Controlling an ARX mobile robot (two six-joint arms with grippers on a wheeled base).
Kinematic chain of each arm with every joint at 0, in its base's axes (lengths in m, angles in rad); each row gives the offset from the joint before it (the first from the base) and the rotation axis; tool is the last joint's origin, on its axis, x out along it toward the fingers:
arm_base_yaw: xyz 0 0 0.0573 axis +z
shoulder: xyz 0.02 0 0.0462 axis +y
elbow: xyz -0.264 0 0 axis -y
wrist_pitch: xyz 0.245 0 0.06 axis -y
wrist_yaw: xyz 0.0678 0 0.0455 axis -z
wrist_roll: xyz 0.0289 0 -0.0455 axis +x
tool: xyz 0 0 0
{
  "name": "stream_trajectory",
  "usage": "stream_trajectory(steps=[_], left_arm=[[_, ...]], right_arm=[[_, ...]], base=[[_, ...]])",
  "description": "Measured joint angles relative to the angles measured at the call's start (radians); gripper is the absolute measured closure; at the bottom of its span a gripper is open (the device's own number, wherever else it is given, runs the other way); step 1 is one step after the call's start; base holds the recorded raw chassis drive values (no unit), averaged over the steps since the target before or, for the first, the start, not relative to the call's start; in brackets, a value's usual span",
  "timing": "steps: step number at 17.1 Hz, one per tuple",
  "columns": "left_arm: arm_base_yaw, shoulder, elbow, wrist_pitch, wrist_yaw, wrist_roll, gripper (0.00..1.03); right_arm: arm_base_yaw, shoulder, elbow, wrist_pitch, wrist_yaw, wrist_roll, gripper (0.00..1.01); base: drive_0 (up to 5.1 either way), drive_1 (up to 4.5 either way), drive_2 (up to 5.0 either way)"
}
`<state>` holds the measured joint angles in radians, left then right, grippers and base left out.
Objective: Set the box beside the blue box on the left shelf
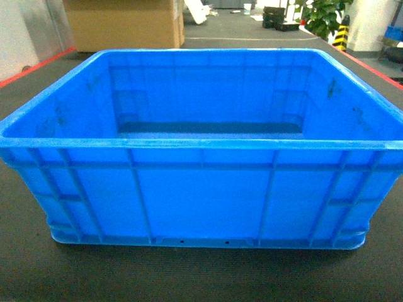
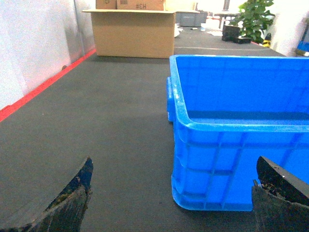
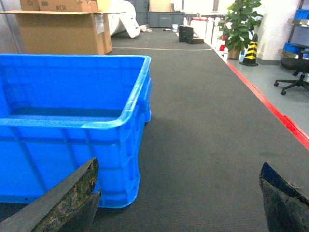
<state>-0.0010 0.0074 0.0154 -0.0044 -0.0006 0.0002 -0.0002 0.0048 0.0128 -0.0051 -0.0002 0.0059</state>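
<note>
Directly ahead in the head view, the box (image 1: 201, 195) is seen upright on the dark ribbed mat (image 1: 189, 277), its ribbed near wall facing the camera and its inside bare. A brown cardboard carton (image 1: 123, 22) is noted on the far left, well apart from the box, and a potted plant (image 1: 324, 16) on the far right. The left gripper (image 2: 171, 198) is observed spread wide, nothing held, near the box's near-left corner. The right gripper (image 3: 178, 198) is likewise spread wide and unloaded, near the near-right corner. A red line (image 3: 270, 104) is recorded along the mat's right edge.
</note>
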Motion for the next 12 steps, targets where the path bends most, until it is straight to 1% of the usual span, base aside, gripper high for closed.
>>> stream_trajectory(steps=[12], left_arm=[[0.0, 0.0, 0.0, 0.0, 0.0, 0.0, 0.05]], right_arm=[[0.0, 0.0, 0.0, 0.0, 0.0, 0.0, 0.03]], base=[[0.0, 0.0, 0.0]])
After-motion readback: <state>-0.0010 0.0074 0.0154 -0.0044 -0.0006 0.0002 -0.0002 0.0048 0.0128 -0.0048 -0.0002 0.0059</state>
